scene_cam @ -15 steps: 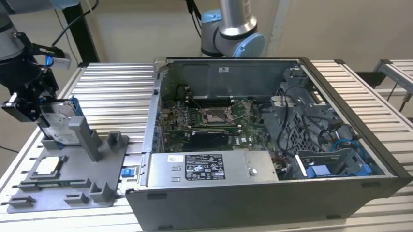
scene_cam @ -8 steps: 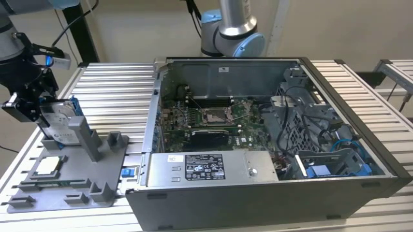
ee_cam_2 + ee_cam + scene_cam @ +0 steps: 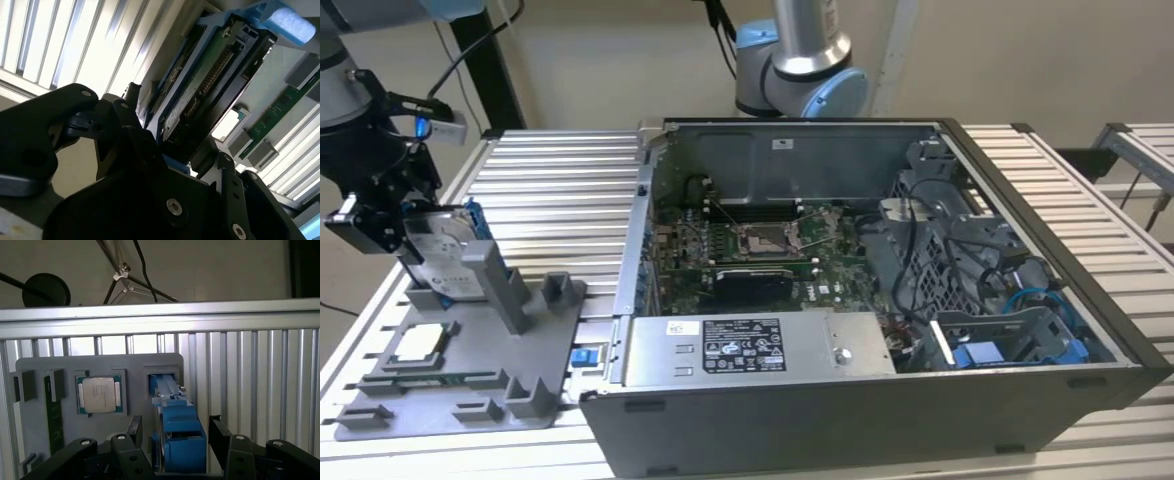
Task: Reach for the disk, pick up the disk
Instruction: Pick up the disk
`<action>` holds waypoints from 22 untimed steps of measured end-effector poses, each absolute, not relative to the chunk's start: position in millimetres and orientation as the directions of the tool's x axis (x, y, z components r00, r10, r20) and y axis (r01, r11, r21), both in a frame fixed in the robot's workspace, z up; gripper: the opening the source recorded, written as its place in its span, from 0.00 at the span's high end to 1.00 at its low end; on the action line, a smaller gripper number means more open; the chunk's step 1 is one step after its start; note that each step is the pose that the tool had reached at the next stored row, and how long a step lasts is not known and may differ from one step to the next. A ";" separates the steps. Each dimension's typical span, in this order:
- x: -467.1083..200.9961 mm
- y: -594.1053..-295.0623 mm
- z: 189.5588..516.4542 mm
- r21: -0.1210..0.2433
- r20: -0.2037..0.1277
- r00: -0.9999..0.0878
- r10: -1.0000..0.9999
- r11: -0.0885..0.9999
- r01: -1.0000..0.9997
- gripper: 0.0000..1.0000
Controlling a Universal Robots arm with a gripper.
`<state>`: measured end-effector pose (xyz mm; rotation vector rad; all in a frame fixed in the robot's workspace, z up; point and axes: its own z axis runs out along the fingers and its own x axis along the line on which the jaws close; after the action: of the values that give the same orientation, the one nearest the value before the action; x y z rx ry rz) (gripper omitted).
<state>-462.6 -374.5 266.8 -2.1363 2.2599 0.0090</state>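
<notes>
Over the grey fixture (image 3: 467,375), gripper (image 3: 174,426) straddled the upright disk (image 3: 438,248), open, holding nothing; off-centre closing could jam it sideways.

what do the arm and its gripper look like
The arm is silver-grey tubing with light blue joint caps. The gripper is matte black, with angular linkages dotted with silver screws. A black cable runs to the wrist.

We see a flat silver-grey hard drive (image 3: 434,252), bright blue plastic bracket, upright on edge, slotted in grey holder (image 3: 480,385)
</notes>
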 end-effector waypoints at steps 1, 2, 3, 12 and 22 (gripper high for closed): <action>-462.6 -374.5 266.8 -0.018 -0.027 -0.056 -0.998 0.056 -0.998 0.00; -462.6 -374.5 266.8 -0.018 -0.027 -0.056 -0.998 0.056 -0.998 0.00; -462.6 -374.5 266.7 -0.018 -0.027 -0.056 -0.998 0.056 -0.998 0.00; -462.6 -374.5 266.2 -0.018 -0.027 -0.056 -0.998 0.056 -0.998 1.00; -462.6 -374.5 265.7 -0.018 -0.027 -0.056 -0.998 0.056 -0.998 1.00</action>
<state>-462.6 -374.5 265.7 -2.1364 2.2599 0.0090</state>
